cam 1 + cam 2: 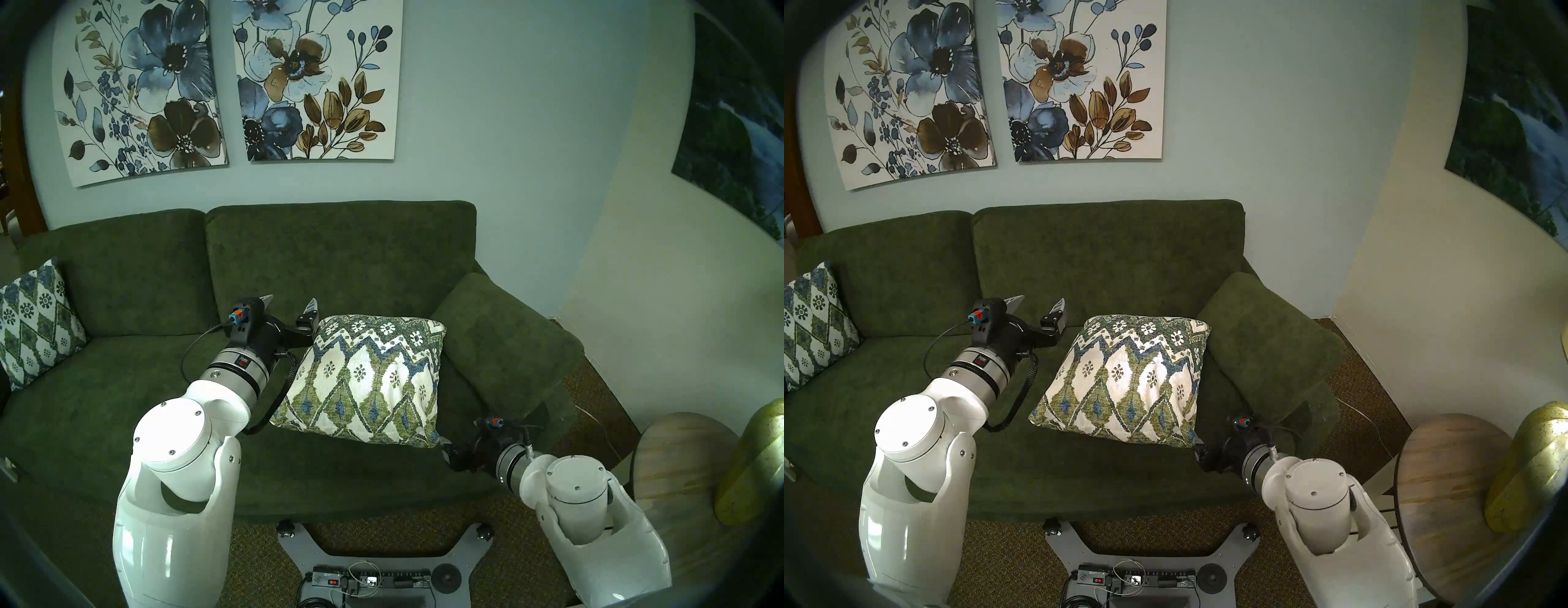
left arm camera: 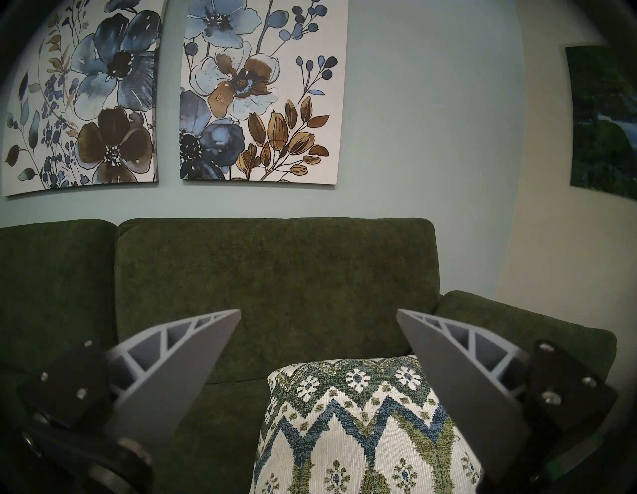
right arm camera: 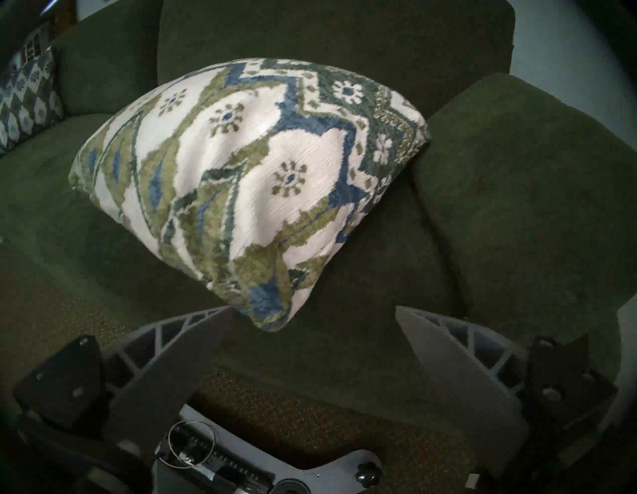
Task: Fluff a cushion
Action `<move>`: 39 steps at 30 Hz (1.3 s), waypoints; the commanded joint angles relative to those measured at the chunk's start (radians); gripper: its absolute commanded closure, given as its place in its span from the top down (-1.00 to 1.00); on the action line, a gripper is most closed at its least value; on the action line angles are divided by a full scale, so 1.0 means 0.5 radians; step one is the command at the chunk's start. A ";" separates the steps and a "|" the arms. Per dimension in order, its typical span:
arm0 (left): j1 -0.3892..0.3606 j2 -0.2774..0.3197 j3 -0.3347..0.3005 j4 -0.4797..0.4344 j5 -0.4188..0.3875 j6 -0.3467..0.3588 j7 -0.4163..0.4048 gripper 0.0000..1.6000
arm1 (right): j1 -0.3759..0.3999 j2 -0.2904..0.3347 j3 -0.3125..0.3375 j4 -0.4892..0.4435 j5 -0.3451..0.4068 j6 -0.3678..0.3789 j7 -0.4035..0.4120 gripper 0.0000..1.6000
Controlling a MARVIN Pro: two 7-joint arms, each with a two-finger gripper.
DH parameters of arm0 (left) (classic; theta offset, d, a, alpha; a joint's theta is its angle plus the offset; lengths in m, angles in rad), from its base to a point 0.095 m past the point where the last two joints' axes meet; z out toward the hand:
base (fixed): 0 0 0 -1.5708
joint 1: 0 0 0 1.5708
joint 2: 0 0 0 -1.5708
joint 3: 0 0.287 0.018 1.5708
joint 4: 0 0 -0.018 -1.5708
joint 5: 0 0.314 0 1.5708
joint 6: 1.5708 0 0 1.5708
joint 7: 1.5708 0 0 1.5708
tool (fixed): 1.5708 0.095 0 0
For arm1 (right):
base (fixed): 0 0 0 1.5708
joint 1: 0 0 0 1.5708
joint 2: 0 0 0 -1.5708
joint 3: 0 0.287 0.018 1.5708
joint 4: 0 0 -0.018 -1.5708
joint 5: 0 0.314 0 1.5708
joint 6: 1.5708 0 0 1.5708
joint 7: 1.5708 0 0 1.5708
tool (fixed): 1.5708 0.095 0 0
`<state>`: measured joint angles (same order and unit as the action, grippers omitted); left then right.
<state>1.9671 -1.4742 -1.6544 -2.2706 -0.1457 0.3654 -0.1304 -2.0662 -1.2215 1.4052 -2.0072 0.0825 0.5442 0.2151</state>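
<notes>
cushion (image 1: 365,378) on sofa (image 1: 127,382), tools apart

You're facing a dark green sofa (image 1: 127,382) that fills the middle. At nine o'clock a smaller blue patterned pillow (image 1: 32,327) leans in its corner. At eleven and twelve hang two flower paintings (image 1: 140,89). At four o'clock you have a round wooden side table (image 1: 1454,501) bearing a yellow-green vase (image 1: 1530,463). At six lies a power strip (image 1: 382,581).

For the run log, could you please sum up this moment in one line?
cushion: on sofa seat, beside armrest | left gripper: open, beside cushion | right gripper: open, at near corner | held: nothing
</notes>
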 commanded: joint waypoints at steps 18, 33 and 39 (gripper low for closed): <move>-0.006 -0.011 0.001 -0.023 0.010 0.003 -0.009 1.00 | 0.453 -0.066 -0.088 0.363 -0.016 -0.047 0.137 1.00; -0.007 -0.020 -0.002 -0.024 0.017 0.006 -0.016 1.00 | 0.417 -0.120 -0.190 0.299 -0.032 -0.005 0.128 1.00; -0.007 -0.023 -0.003 -0.024 0.020 0.006 -0.020 1.00 | 0.503 -0.148 -0.189 0.500 -0.017 -0.094 0.142 1.00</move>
<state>1.9670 -1.4849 -1.6582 -2.2703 -0.1360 0.3665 -0.1411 -1.8690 -1.2792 1.3019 -1.8286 0.0663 0.5430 0.2812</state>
